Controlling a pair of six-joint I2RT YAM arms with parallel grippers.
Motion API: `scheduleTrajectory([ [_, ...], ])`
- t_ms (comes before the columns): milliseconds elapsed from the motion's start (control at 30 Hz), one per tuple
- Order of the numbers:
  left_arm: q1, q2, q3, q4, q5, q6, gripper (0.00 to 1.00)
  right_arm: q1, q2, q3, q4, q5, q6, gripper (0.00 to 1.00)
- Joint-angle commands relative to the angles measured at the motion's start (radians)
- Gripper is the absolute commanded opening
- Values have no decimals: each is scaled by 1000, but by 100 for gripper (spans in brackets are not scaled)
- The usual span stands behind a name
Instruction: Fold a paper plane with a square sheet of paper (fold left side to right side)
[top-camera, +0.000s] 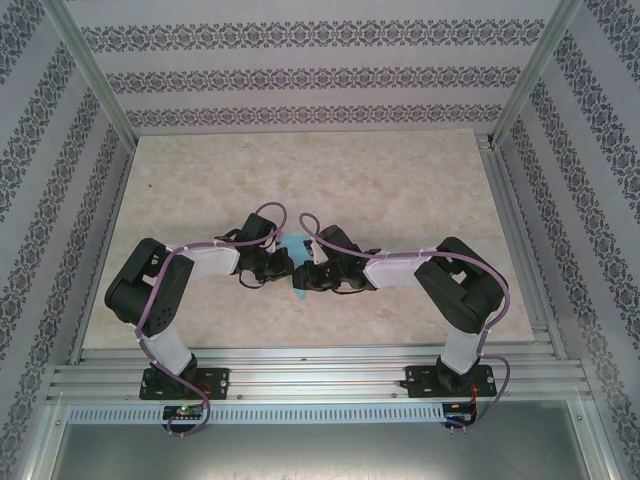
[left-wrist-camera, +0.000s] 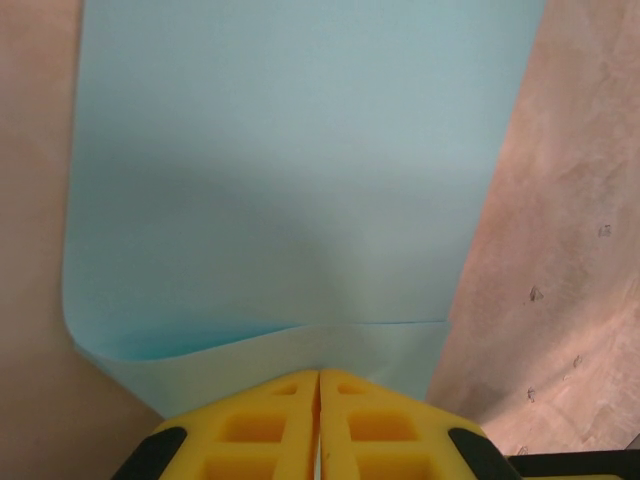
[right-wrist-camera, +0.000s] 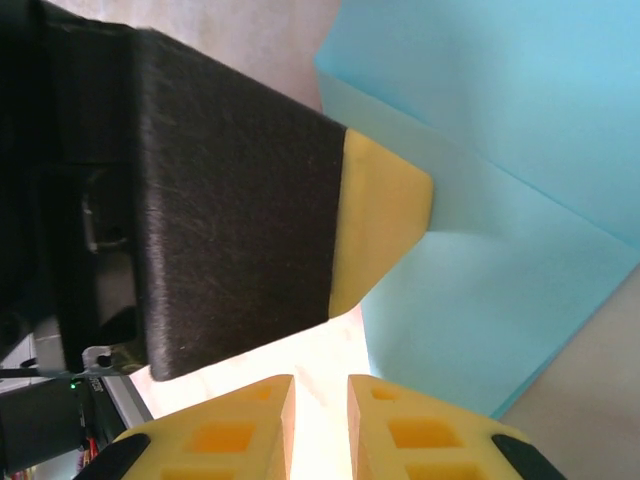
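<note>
The square sheet of paper (top-camera: 293, 246), turquoise-blue and partly folded, lies on the table between the two grippers. In the left wrist view the paper (left-wrist-camera: 290, 180) has an upper layer curling at the left, over a paler strip that runs down to my left gripper (left-wrist-camera: 318, 375). That gripper is shut, its tips against the strip's near edge. I cannot tell whether it pinches the paper. In the right wrist view my right gripper (right-wrist-camera: 320, 385) stands slightly open over bare table, beside the paper (right-wrist-camera: 500, 150). The left gripper's fingertip (right-wrist-camera: 385, 220) touches the paper's edge.
A beige tabletop (top-camera: 400, 190) is framed by aluminium rails (top-camera: 320, 380) at the front and patterned walls on three sides. Both arms bend inward, their wrists nearly meeting at the table's middle, with the left gripper (top-camera: 278, 266) close to the right gripper (top-camera: 308, 276).
</note>
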Motion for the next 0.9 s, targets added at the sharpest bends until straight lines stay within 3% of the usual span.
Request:
scheduleTrajectory([
  [0, -8, 44, -23, -43, -56, 20, 9, 10, 25, 19, 63, -21, 16, 21],
  [867, -7, 67, -12, -46, -60, 25, 9, 46, 42, 2, 27, -10, 7, 20],
])
